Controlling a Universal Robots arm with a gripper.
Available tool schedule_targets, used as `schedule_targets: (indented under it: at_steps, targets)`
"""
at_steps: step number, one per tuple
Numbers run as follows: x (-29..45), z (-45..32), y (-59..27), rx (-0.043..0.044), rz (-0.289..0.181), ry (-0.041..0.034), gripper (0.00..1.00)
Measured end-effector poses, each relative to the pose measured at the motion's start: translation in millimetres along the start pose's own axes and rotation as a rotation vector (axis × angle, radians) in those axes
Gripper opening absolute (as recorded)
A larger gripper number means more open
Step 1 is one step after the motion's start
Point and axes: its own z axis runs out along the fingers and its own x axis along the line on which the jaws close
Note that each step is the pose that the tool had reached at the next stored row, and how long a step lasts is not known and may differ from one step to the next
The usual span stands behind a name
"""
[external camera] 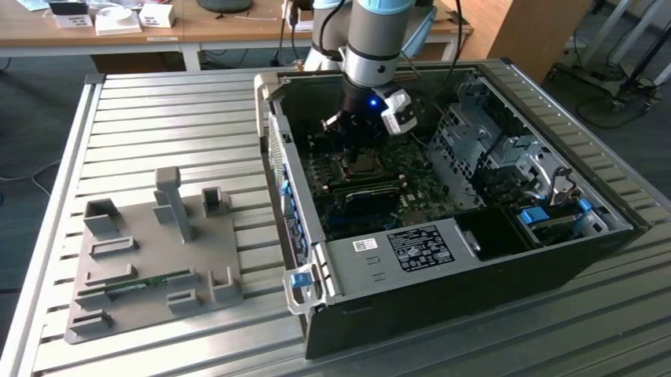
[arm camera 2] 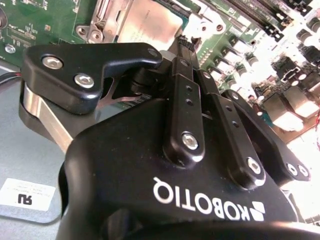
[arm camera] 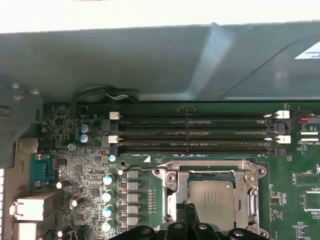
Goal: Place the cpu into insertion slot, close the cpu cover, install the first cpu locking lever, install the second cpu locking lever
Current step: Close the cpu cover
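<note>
Found gripper [arm camera: 186, 215] pinched closed, empty, tips at one edge of the cpu [arm camera: 212, 197]. Noted cpu seated, framed by the lowered cpu cover [arm camera: 171, 194]; insertion slot beneath hidden. Logged memory slots [arm camera: 195, 134] just beside the cover. Placed arm [external camera: 378, 31] at upper centre of the exterior view, overhanging the open computer case [external camera: 419, 287].

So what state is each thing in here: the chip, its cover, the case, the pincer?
cpu: seated flat, top showing through the cover's window.
cpu cover: closed down over the cpu.
computer case: lying with its side open.
pincer: shut, right at the cpu cover.
</note>
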Motion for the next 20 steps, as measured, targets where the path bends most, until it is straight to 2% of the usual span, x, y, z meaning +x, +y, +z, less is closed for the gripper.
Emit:
schedule_targets:
  at_steps: [5,11,13,14,20]
  targets:
    - [0.2,0.3,0.0,-0.0001,0.0,-0.0001,0.11]
    - [5.1,2.3,-0.1,-0.0003,0.0,0.0,0.11]
    - [6.1,3.2,-0.1,-0.0052,0.0,0.0,0.11]
    - [6.2,3.6,-0.1,-0.0106,0.0,0.0001,0.11]
    - [6.3,4.2,-0.1,-0.0118,0.0,0.0001,0.11]
